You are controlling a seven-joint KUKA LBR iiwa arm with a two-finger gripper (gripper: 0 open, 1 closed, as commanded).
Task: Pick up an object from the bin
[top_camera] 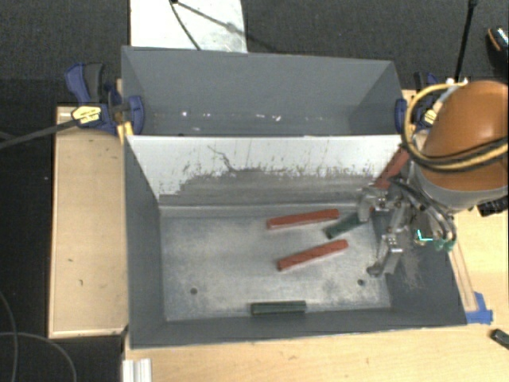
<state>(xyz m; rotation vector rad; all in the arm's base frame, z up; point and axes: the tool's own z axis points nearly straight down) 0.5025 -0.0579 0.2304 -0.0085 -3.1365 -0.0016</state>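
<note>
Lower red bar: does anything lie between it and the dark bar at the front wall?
Nothing: the camera view shows bare bin floor between the red bar and the dark bar.

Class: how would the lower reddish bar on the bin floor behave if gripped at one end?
The reddish bar lies straight, so it is probably stiff. It looks flat-sided, so it is unlikely to roll. Being long, it might tilt when lifted.
</note>
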